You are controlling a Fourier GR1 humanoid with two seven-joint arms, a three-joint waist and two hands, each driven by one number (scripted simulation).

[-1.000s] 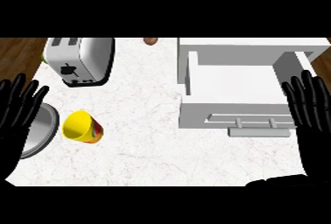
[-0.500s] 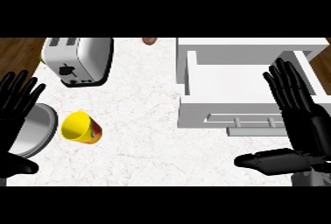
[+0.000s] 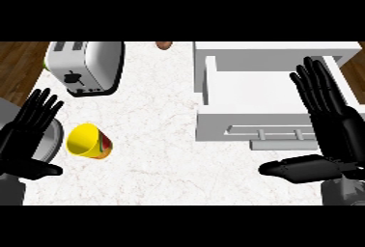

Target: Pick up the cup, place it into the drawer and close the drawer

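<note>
Head view: the yellow cup (image 3: 87,141) stood upright at left-centre, just beside the left hand (image 3: 25,140), whose fingers were straight and spread, holding nothing. The right hand (image 3: 339,130), lower right, was also flat-open w/ thumb out, empty, overlapping the open white drawer (image 3: 264,91) at its right edge. Risks, prob.: the cup could tip over if nudged, esp. toward the grey plate (image 3: 51,144); a carry across the counter might clip the drawer's front wall. Surface: white marbled counter (image 3: 164,164), toaster (image 3: 85,67) upper left, small brown item (image 3: 164,45) at top edge. Wood floor (image 3: 18,62) showed far left.
</note>
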